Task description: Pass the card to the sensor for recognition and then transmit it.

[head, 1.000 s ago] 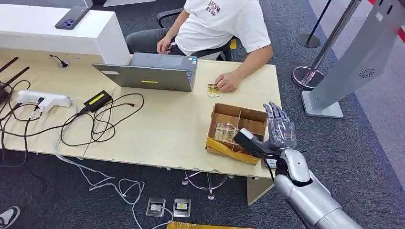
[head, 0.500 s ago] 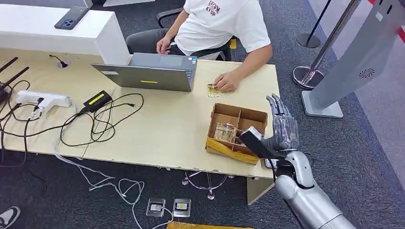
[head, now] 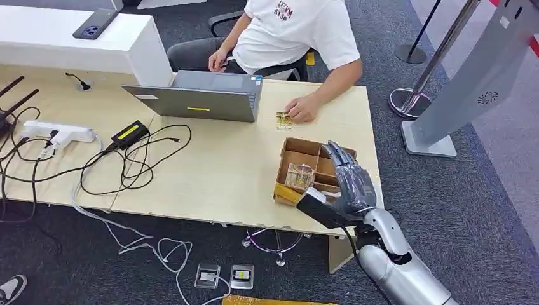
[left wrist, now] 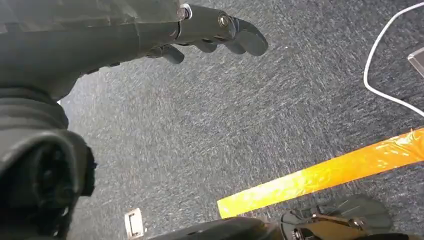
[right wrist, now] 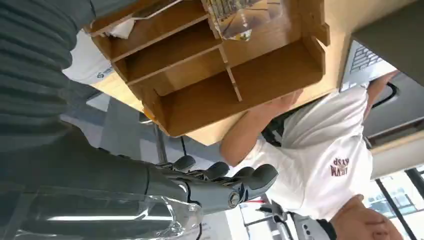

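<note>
A wooden divided box (head: 306,154) stands near the table's right front corner, with a clear packet of cards (head: 299,175) in one compartment. My right hand (head: 346,186) hovers over the box's right half, fingers stretched out and apart, holding nothing. In the right wrist view the box (right wrist: 220,75) and packet (right wrist: 239,17) lie just beyond my right hand (right wrist: 220,187). A small stack of cards (head: 283,121) lies on the table under a seated person's hand (head: 302,109). My left hand (left wrist: 215,30) hangs over the carpet with nothing in it.
A laptop (head: 202,96), a power strip (head: 58,132) and tangled cables (head: 136,162) lie on the wooden table (head: 216,181). A grey slanted stand (head: 473,79) and a barrier post base (head: 410,101) are on the carpet to the right. A person in a white shirt (head: 295,28) sits behind the table.
My right hand has swung left from beside the box's right edge to over the box, its fingers tipping forward and down. The person's hand has stayed on the cards.
</note>
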Robot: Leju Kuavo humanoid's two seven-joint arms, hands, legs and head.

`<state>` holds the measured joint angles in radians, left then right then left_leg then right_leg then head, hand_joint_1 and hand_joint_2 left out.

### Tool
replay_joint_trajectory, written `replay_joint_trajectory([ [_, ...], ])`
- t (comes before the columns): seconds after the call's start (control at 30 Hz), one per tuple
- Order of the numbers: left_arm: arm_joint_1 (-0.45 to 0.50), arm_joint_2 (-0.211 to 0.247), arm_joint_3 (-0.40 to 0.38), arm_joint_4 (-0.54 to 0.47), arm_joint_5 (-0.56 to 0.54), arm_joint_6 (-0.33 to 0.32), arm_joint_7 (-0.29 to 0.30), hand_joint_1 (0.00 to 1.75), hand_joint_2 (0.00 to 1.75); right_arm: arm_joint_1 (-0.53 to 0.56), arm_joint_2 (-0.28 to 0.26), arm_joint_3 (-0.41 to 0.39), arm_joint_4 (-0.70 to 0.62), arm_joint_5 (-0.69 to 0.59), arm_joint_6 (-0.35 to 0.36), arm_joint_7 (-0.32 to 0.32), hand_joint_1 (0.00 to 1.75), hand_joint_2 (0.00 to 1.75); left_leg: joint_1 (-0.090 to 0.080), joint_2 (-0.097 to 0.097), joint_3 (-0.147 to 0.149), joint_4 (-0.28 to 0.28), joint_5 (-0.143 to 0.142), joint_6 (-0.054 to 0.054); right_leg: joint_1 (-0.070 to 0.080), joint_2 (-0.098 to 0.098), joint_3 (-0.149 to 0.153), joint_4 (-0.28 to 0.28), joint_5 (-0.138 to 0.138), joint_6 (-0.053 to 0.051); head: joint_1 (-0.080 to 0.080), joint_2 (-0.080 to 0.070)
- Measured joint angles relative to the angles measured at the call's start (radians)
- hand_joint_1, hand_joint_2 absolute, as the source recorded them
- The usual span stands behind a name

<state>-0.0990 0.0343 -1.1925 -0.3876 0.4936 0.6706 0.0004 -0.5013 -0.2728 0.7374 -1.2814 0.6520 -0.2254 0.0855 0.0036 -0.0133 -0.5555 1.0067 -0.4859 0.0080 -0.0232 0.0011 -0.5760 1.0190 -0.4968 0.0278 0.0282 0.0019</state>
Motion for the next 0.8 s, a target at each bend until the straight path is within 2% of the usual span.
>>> replay_joint_trajectory([
  [0.17,0.0,0.001,0.0,0.0,0.018,0.0,0.002,0.0,0.0,-0.002,0.0,0.03,0.014,0.151,0.032,0.119,0.0,1.75,0.0,0.0,0.0,0.0,0.0,0.0,0.0,-0.001,0.0,0.0,0.0,0.0,0.0,0.0],
  [0.33,-0.001,0.001,0.0,0.0,0.017,0.0,0.002,0.0,0.0,-0.009,0.0,0.05,0.06,0.204,0.036,0.183,0.0,1.75,0.0,0.0,0.0,0.0,0.0,0.0,0.0,-0.001,0.0,0.0,0.0,0.0,0.0,0.0],
  [0.8,-0.001,0.002,0.0,-0.005,0.005,0.0,0.01,0.0,0.0,-0.019,0.0,0.064,0.163,0.214,0.041,0.187,0.0,1.75,0.0,0.0,0.0,0.0,0.0,0.0,0.0,0.0,0.0,0.0,0.0,0.0,0.0,0.0],
])
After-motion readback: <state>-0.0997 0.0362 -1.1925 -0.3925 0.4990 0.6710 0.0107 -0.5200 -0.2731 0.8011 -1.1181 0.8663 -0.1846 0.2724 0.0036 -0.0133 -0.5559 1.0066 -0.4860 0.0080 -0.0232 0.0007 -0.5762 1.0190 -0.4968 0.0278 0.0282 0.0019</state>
